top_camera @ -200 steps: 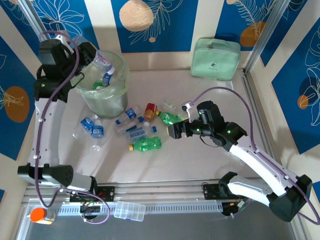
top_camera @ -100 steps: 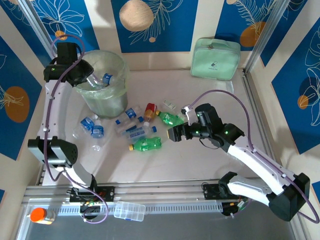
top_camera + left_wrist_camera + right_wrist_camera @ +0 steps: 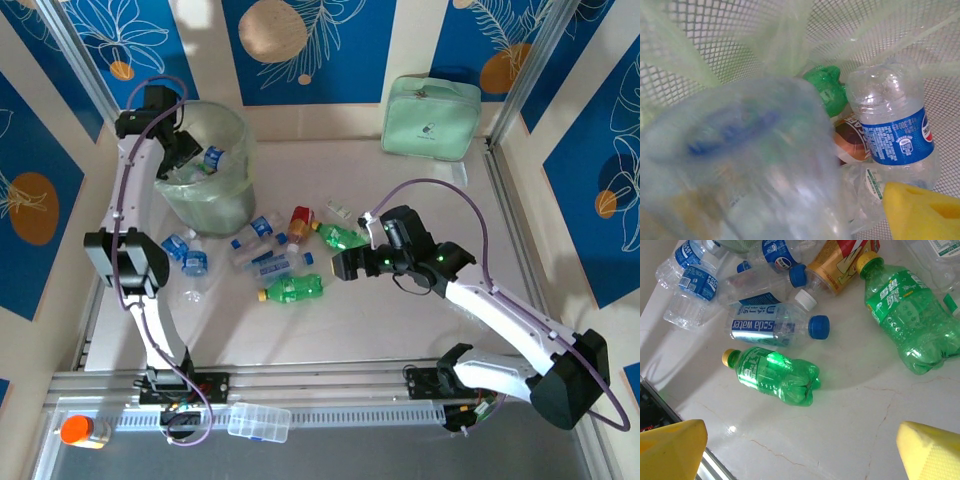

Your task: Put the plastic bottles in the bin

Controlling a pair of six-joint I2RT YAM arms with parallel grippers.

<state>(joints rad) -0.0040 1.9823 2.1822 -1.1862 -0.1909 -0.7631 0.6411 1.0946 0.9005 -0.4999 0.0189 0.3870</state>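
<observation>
My left gripper hangs over the bin, a round grey-green bucket at the back left. In the left wrist view a blurred clear bottle fills the foreground, apart from my one visible yellow fingertip; the jaws stand open. Under it lie a blue-labelled clear bottle and a green one. Several plastic bottles lie scattered on the table. My right gripper hovers open just short of a small green bottle, nothing between its pads.
A larger green bottle, a soda water bottle and an orange-brown one lie beyond the small green bottle. A mint-green pouch stands at the back. A clear lidded box rests on the near rail.
The left arm swung in over the bin, and its jaws opened off the clear bottle. The right gripper sank slightly.
</observation>
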